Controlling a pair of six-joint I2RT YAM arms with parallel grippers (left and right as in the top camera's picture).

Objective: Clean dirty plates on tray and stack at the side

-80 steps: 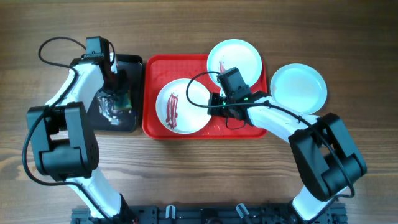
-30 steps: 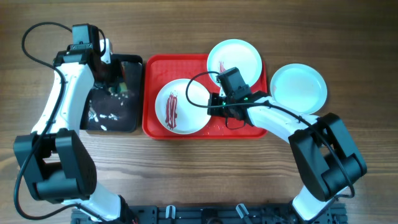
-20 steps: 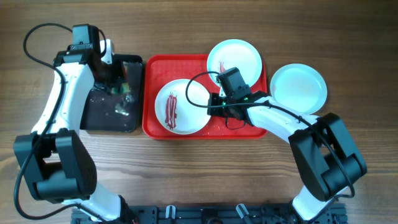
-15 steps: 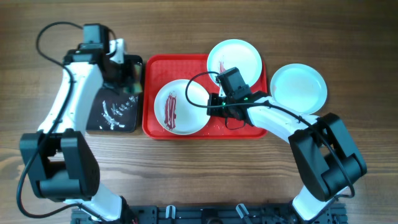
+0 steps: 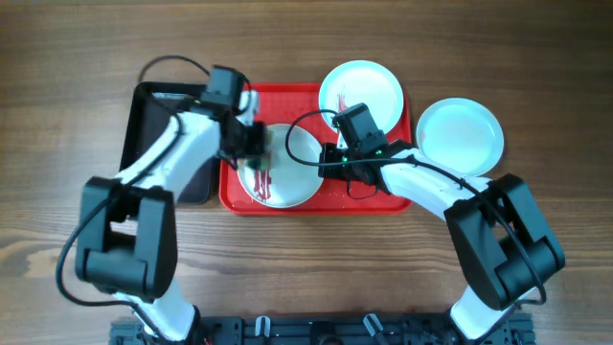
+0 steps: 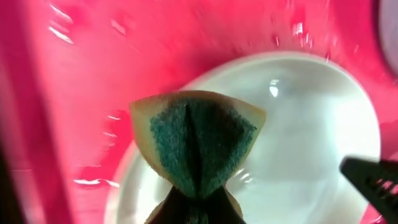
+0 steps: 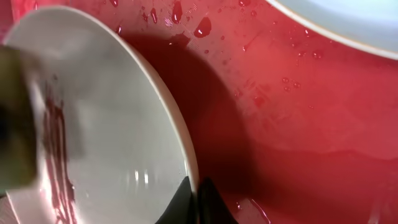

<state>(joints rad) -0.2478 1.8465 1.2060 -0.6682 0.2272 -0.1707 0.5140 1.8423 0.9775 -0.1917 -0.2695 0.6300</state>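
Tabletop point(image 5: 316, 278) tray point(image 5: 287, 103): left jaws pinch sponge point(image 6: 198, 140) above plate point(image 5: 297, 180), right jaws clamp rim.

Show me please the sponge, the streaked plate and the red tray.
sponge point(image 6: 196, 140), left wrist view, green face.
streaked plate point(image 5: 295, 182), overhead view, clean white part.
red tray point(image 5: 287, 96), overhead view, bare floor.

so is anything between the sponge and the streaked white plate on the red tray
Nothing visible. The folded green-and-yellow sponge hangs right over the streaked side of the round white plate; the right jaws pinch its opposite rim, clear of the red streaks.
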